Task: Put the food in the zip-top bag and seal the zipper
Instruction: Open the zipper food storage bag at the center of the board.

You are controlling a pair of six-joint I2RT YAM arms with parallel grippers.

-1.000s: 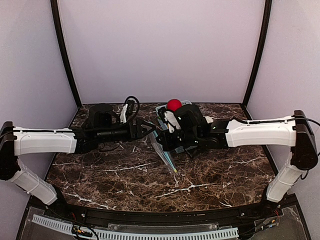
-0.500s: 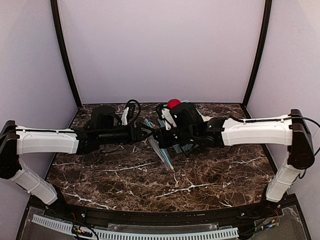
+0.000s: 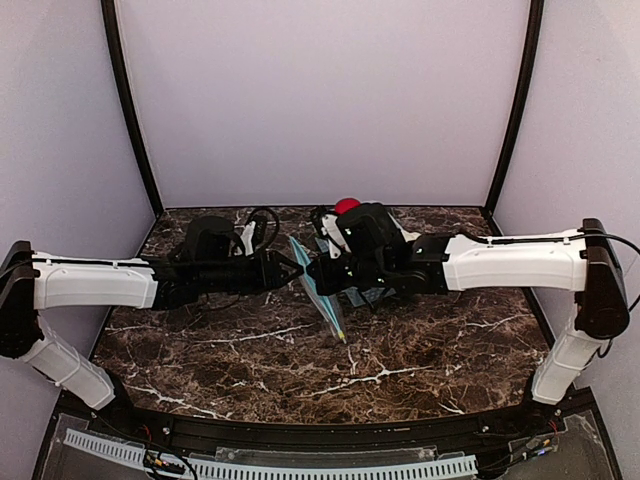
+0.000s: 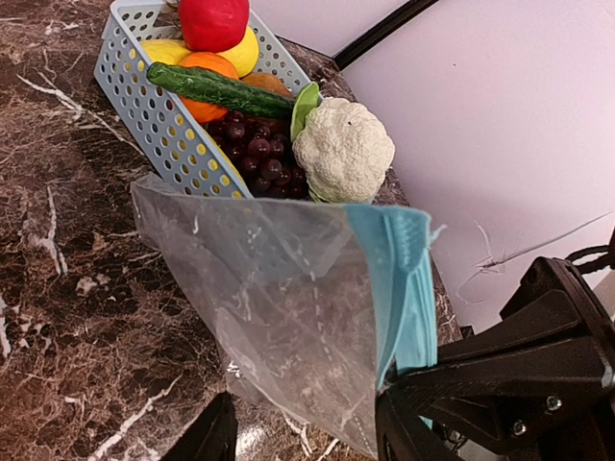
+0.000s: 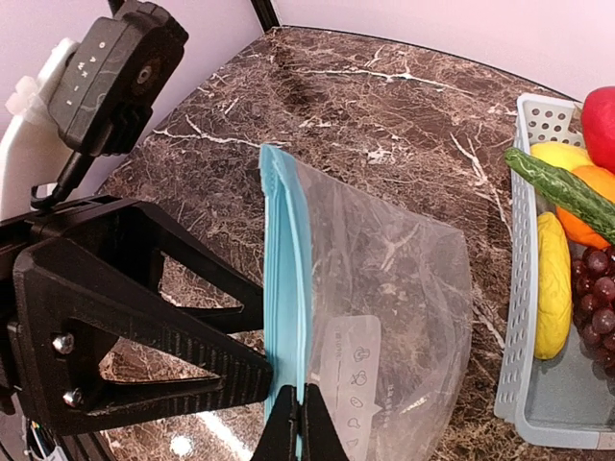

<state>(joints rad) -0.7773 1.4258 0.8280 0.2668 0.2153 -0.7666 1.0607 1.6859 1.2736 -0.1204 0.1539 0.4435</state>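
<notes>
My right gripper (image 5: 300, 411) is shut on the light-blue zipper (image 5: 286, 288) of the clear zip-top bag (image 5: 394, 279) and holds it upright above the table. The white label patch (image 5: 348, 370) faces the right wrist camera, and I see nothing inside the bag. My left gripper (image 4: 306, 415) is open with the bag (image 4: 269, 279) hanging between its fingers, and one finger (image 4: 399, 432) sits beside the zipper (image 4: 408, 279). The cauliflower (image 4: 343, 151), the banana (image 5: 553, 283) and the small light-green piece (image 4: 305, 104) lie in the basket. In the top view the grippers (image 3: 290, 268) (image 3: 320, 272) meet at the bag (image 3: 325, 300).
A light-blue lattice basket (image 4: 144, 106) stands behind the bag at the back of the table. It also holds a red fruit (image 4: 213, 21), a cucumber (image 4: 216, 88), an orange (image 4: 207, 67) and dark grapes (image 4: 259, 158). Purple walls close in the marble table (image 3: 250, 350).
My right gripper has moved left with the bag, and the zipper edge has swung up to stand more upright. My left gripper has drawn back slightly and its fingers now straddle the bag.
</notes>
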